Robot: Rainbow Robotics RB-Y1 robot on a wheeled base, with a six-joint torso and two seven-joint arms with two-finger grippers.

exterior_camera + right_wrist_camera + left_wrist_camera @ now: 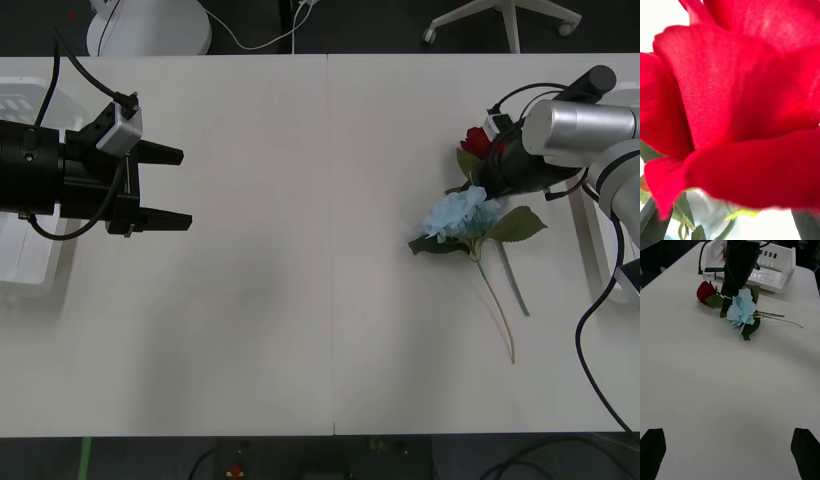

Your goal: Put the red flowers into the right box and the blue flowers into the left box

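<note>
White table (300,250), left gripper (165,187) at 9 o'clock, fingers spread, holding nothing, right gripper (478,178) at 2 o'clock down on red flower (476,141) beside blue flower (462,215), finger spacing cannot be told.

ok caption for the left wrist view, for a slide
Right gripper lowered onto a red rose beside a blue flower, right box behind.

rose (476,140) behind hydrangea (458,216), table's (300,250) right
</note>
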